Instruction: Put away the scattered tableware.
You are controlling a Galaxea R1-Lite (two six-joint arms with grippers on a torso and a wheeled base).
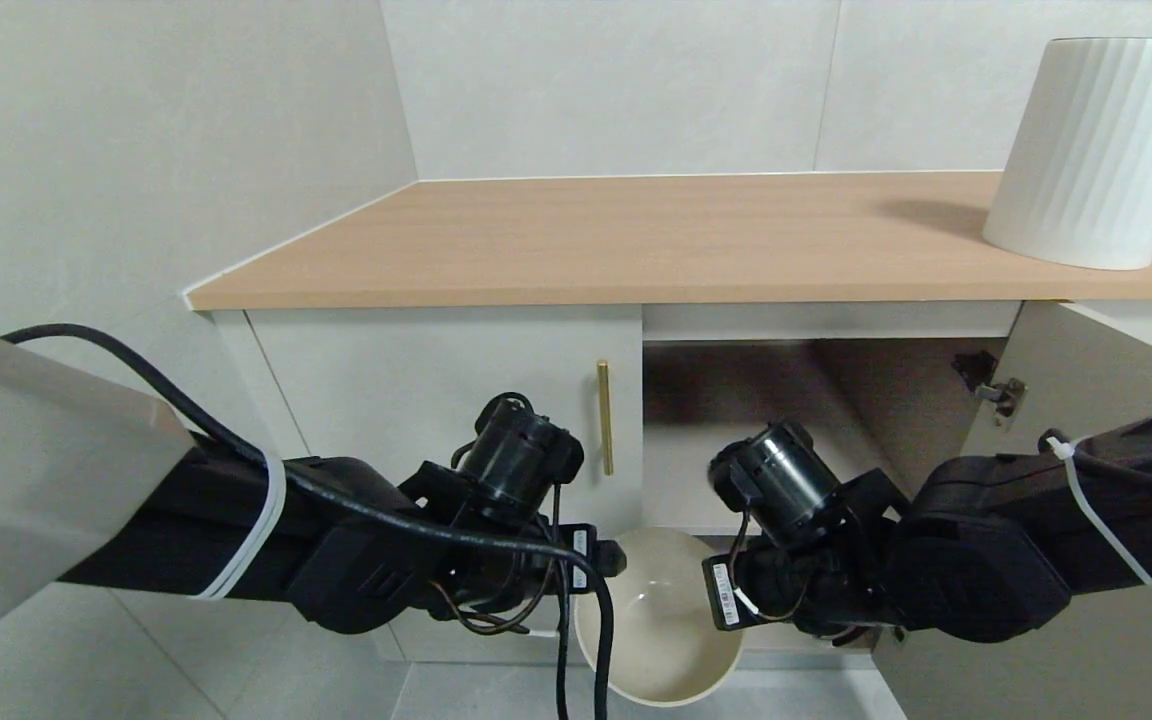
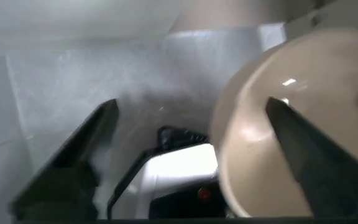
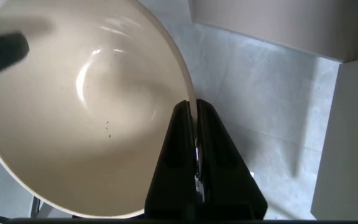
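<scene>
We see a cream bowl [image 1: 658, 620] up in the air, low down in front of the open cupboard [image 1: 736, 400] and over the grey floor [image 1: 466, 695].

The right claw [image 3: 192, 112] is clamped on the bowl's rim, with one finger inside and one outside. The left claw [image 2: 191, 106] has its fingers wide apart. One finger [image 2: 309, 155] lies across the inside of the bowl, and we cannot tell if it touches. The other finger is out in the open, away from the bowl.

Each claw has a small white sticker [image 1: 726, 592] with black marks on it. The print is too small for us to read.

From the head view we see the big things: the wooden counter [image 1: 636, 240], a white ribbed tub [image 1: 1101, 150] on it at the right, and a gold handle [image 1: 604, 417] on the shut door. The right wrist view shows the pinch on the rim up close, and tiny dark specks [image 3: 107, 127] inside the bowl.
</scene>
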